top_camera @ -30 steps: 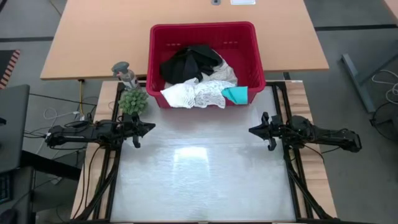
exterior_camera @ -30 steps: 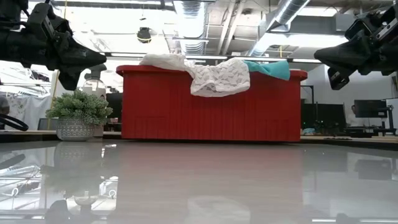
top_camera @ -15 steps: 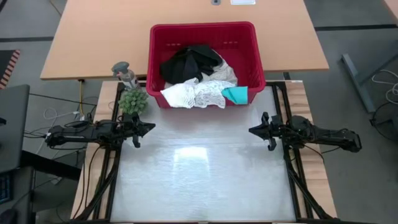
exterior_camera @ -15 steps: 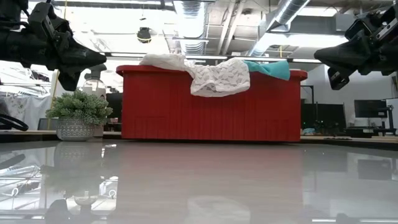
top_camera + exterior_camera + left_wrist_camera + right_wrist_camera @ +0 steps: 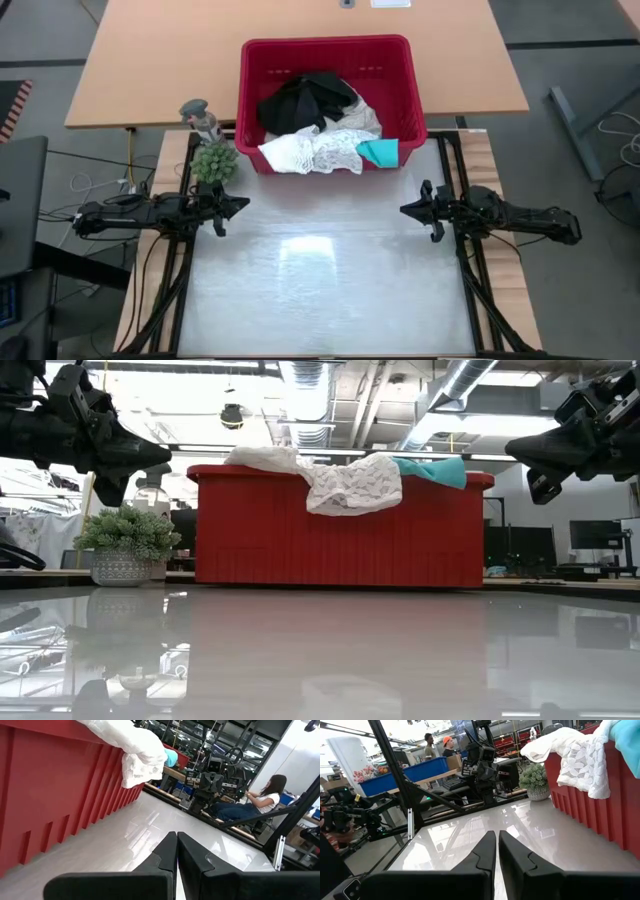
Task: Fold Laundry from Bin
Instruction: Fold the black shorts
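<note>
The bin [image 5: 325, 100] sits upper centre, laundry [image 5: 318, 130] heaped inside, lace draping its rim. Left pincer [image 5: 232, 207] and right pincer [image 5: 412, 210] hover mid-frame, seemingly both clenched and empty.

one red bin [image 5: 326, 60], one potted plant [image 5: 215, 161], two tools

No change shows between the earlier pictures and now. The left gripper [image 5: 240, 205] and right gripper [image 5: 408, 210] hover at the same spots above the table [image 5: 330, 290], fingers together as before. The laundry [image 5: 320, 125] lies in the same heap in the bin [image 5: 325, 45].
</note>
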